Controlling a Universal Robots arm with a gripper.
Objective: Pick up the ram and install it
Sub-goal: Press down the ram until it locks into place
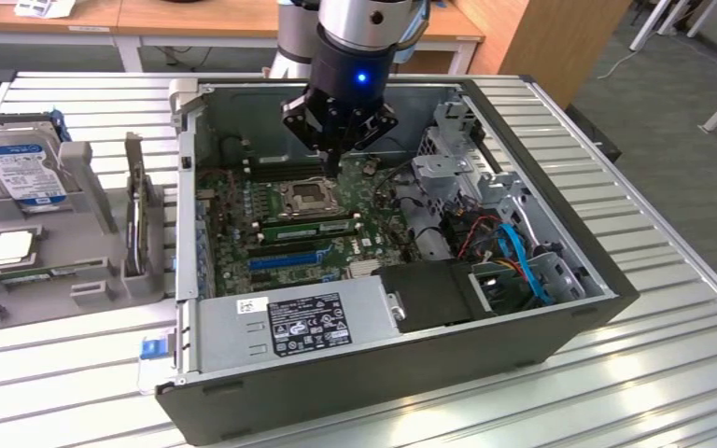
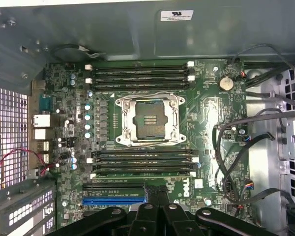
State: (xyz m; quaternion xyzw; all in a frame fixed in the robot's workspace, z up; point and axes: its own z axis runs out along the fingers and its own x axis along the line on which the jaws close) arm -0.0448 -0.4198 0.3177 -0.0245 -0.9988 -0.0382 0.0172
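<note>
A long, narrow green ram stick lies flat at the front of the grey holder on the exterior view's left. Another green stick sits in a memory slot just below the processor socket. My gripper hangs inside the open computer case, over the motherboard near the lower black memory slots. Its dark fingers are shut together, and I see nothing between them. The lower memory slots lie just ahead of the fingertips.
The grey holder also carries a hard drive, a silver processor chip and an upright card. Inside the case are a power supply, drive cages and loose cables beside the board.
</note>
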